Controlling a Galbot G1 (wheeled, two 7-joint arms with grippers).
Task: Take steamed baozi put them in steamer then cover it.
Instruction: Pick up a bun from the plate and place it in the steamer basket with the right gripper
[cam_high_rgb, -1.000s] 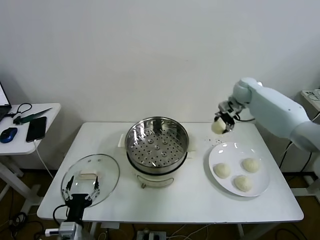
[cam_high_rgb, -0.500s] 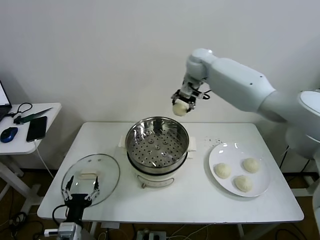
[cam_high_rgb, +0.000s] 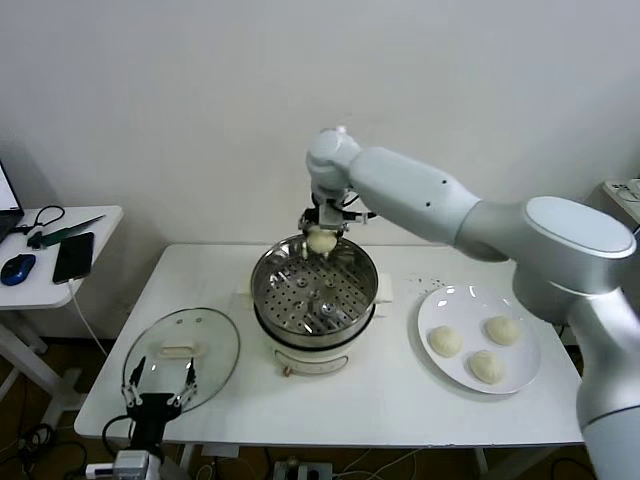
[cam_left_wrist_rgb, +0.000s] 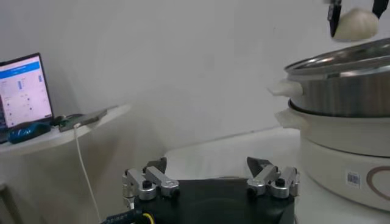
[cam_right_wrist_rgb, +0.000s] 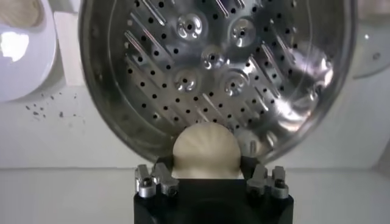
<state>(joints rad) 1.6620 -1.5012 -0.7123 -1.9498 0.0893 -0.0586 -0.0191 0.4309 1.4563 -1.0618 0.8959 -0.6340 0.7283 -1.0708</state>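
My right gripper (cam_high_rgb: 322, 240) is shut on a cream-white baozi (cam_right_wrist_rgb: 205, 151) and holds it over the far rim of the steel steamer (cam_high_rgb: 313, 283), whose perforated tray (cam_right_wrist_rgb: 213, 67) holds nothing. Three more baozi (cam_high_rgb: 487, 347) lie on the white plate (cam_high_rgb: 450, 303) to the right. The glass cover (cam_high_rgb: 182, 355) with its white handle lies flat on the table at the front left. My left gripper (cam_high_rgb: 157, 390) is open, parked low at the table's front left edge by the cover; the left wrist view shows its fingers (cam_left_wrist_rgb: 152, 182) spread and the held baozi (cam_left_wrist_rgb: 354, 24) above the steamer.
A side table (cam_high_rgb: 60, 255) at the far left carries a phone, a mouse and cables. The white table's front edge runs below the plate and the cover. Dark crumbs lie between steamer and plate (cam_high_rgb: 430, 282).
My right arm has carried the baozi from above the plate leftward across the table to over the steamer's far rim. The left arm has stayed put.
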